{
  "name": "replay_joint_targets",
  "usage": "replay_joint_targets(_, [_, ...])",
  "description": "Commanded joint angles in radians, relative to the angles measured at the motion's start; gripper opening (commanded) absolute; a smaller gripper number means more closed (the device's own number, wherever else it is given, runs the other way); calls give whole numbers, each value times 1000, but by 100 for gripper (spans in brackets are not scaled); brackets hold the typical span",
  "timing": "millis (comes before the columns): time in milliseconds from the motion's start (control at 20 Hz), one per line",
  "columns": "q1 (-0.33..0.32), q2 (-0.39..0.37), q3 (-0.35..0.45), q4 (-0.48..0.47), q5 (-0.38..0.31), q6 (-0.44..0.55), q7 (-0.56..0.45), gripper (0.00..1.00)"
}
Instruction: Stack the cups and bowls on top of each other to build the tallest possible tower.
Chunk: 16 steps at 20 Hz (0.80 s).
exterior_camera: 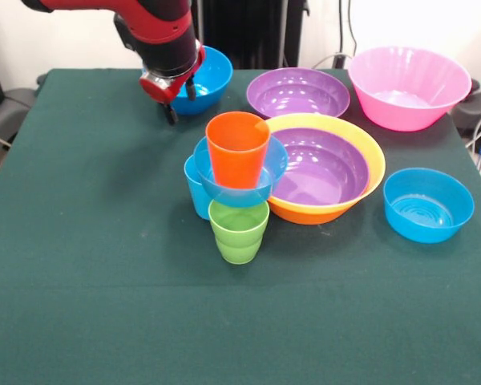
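The tower stands mid-table: a green cup [238, 233] at the bottom, a small blue bowl [242, 186] on it, and an orange cup [237, 148] upright in that bowl. A light blue cup [196, 191] stands just behind-left of the tower, touching it. A purple bowl [321, 167] sits nested in the orange-yellow bowl [367, 152] to the right. A second purple bowl [298, 92] and the pink bowl [409, 84] are at the far side. My gripper [181, 104] is open at the near-left rim of a blue bowl [208, 74], one finger inside it and one outside.
Another blue bowl [428, 204] stands alone at the right. The green tablecloth [88, 265] covers the table. The red and black arm comes in from the top left. Cables and dark equipment lie beyond the table's far edge.
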Motion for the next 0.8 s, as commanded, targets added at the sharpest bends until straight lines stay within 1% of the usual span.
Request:
replay_joint_targets(50, [18, 11, 67, -24, -51, 16, -42, 100])
replay_joint_targets(300, [19, -5, 64, -22, -48, 22, -37, 100])
replay_joint_targets(400, [27, -26, 60, -22, -47, 51, -44, 100])
replay_joint_targets(550, [14, -72, 67, -2, -31, 96, -71, 100])
replay_joint_targets(800, [3, -99, 73, 14, -24, 119, -83, 100])
